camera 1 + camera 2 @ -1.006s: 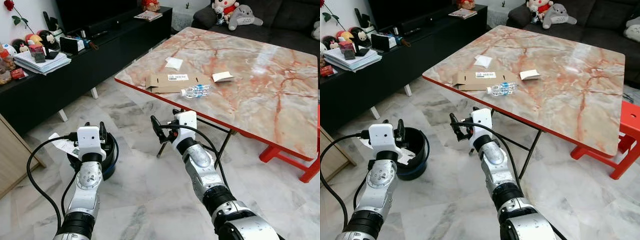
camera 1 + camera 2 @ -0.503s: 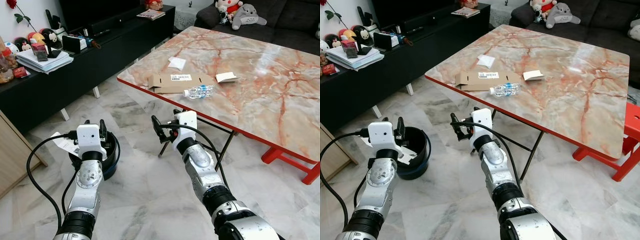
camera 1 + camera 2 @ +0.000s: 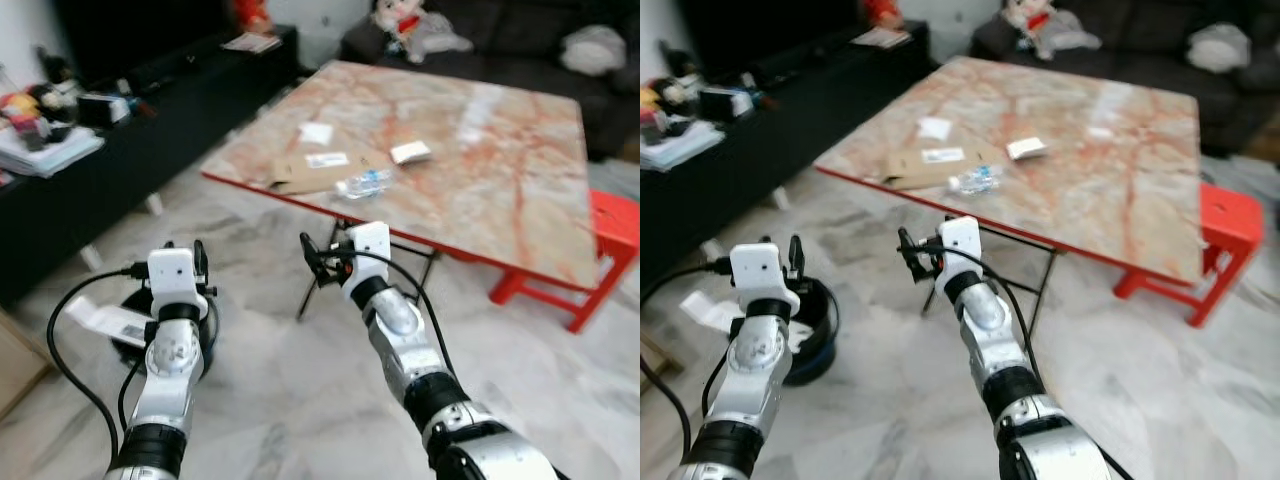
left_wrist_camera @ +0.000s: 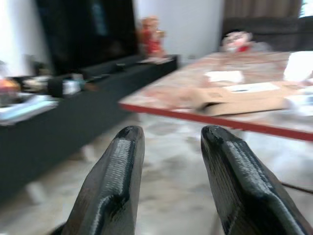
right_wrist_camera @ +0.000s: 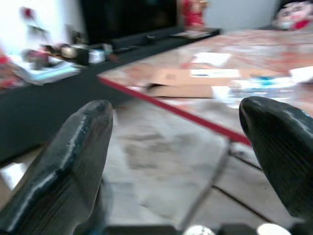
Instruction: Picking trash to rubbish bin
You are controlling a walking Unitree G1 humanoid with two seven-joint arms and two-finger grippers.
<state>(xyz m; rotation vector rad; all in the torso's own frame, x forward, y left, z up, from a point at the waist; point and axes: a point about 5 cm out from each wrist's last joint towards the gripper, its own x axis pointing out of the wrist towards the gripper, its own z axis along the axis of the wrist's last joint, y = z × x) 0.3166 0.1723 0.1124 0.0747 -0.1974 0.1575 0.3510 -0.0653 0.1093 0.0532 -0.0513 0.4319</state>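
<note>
View swung w/ my turn, blurred; tabletop (image 3: 520, 190) trash farther off. Both end effectors, left (image 4: 171, 161) & right (image 5: 181, 161), open, empty. Bottle (image 3: 362, 184) next; bin (image 3: 812, 335) by left.

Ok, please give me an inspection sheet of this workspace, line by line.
Surface: marble table with red edge; marble floor.
Job's things: cardboard, bottle, two papers on the table; bin on the floor, paper beside it.
Clutter: books and toys on the black cabinet.
Grippers: left gripper open, above the bin; right gripper open, before the table edge.
Cables: black cables on both arms.
Surroundings: sofa with plush toys, red stool.
</note>
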